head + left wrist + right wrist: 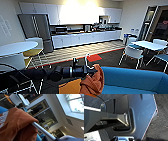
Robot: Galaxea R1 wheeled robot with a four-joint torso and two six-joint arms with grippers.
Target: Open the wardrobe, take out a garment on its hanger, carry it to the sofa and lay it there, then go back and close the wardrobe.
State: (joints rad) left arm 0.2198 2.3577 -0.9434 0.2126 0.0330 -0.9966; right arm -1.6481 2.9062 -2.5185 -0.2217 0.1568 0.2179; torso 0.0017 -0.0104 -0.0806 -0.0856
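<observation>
My left arm reaches in from the left, and the left gripper (91,70) is shut on the white hanger (86,60), whose curved hook stands up above it. The orange garment (93,82) hangs from the hanger in folds, right at the near left end of the blue sofa (130,80). In the left wrist view the garment (16,122), with a white mark on it, drapes over the hanger's white bar (42,130). A strip of blue sofa (1,109) shows behind it.
A round white table (15,47) with a yellow chair (32,52) stands at the left. At the right is a white table (150,45) with blue-seated chairs. A kitchen counter (85,37) and fridge (37,27) line the far wall. A red mat (94,58) lies on the dark floor.
</observation>
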